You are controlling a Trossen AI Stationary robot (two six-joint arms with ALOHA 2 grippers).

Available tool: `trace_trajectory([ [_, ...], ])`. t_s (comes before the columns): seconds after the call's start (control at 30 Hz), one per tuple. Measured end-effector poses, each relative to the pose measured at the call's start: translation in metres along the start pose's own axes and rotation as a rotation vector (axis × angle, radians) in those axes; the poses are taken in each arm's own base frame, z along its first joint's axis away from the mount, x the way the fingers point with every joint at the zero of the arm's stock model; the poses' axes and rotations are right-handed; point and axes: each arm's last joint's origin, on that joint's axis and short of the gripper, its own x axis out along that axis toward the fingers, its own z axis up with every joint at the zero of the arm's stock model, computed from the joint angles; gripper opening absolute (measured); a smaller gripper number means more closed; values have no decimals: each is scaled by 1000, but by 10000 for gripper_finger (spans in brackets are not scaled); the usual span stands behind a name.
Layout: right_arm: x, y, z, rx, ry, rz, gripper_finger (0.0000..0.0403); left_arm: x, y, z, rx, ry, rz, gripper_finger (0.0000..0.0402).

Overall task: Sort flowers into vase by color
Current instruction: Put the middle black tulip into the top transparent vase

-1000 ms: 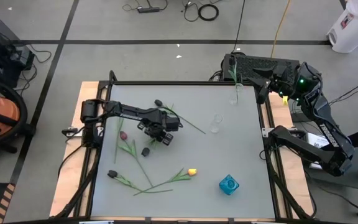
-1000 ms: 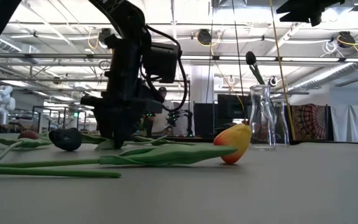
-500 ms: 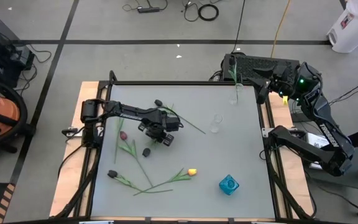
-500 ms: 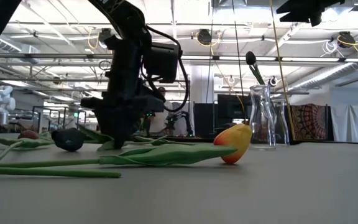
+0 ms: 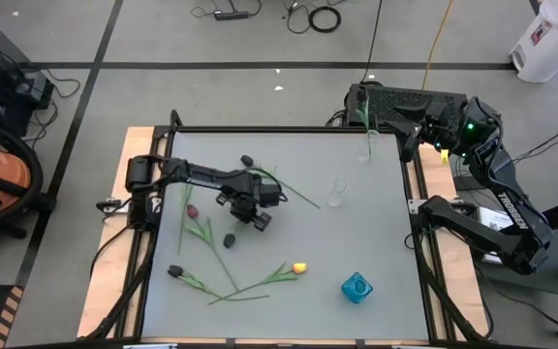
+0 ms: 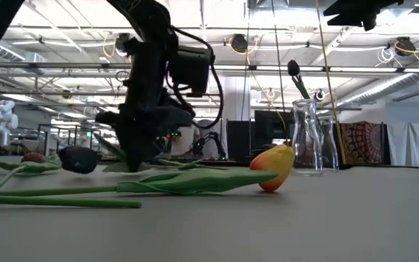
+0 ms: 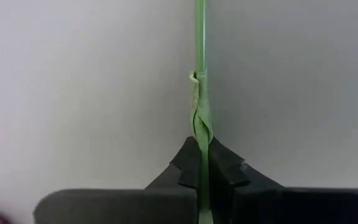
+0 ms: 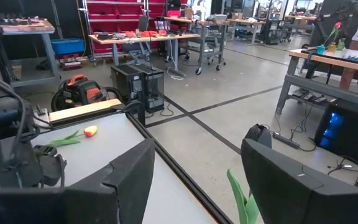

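Left pincer clamped on a tulip stem, low on the worktop, ready for lifting. Right pincer parked apart off the far corner.

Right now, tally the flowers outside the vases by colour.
dark flowers: 3
yellow flower in view: 1
pink flower: 1
Total in view: 5
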Motion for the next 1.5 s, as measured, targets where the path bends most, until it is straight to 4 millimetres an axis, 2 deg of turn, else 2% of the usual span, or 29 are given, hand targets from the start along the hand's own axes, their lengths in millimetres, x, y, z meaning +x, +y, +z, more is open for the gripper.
trace_trajectory([
  [0.3,0,0,0,-66,0,0,233,-29,-16,-13,87,-1,56,5],
  [0.6,0,0,0,-132,0,1,233,-80,-33,-13,164,-91,42,4],
  [0.9,-10,4,4,-302,-31,-6,233,-160,-43,5,232,-297,-154,3],
  [1.17,-32,10,37,-458,-104,-28,233,-238,-35,7,207,-461,-375,3],
  [1.37,-38,12,52,-556,-91,-3,233,-283,-36,4,245,-631,-573,3],
  [1.5,-35,14,57,-651,-35,60,233,-303,-38,6,292,-697,-746,2],
])
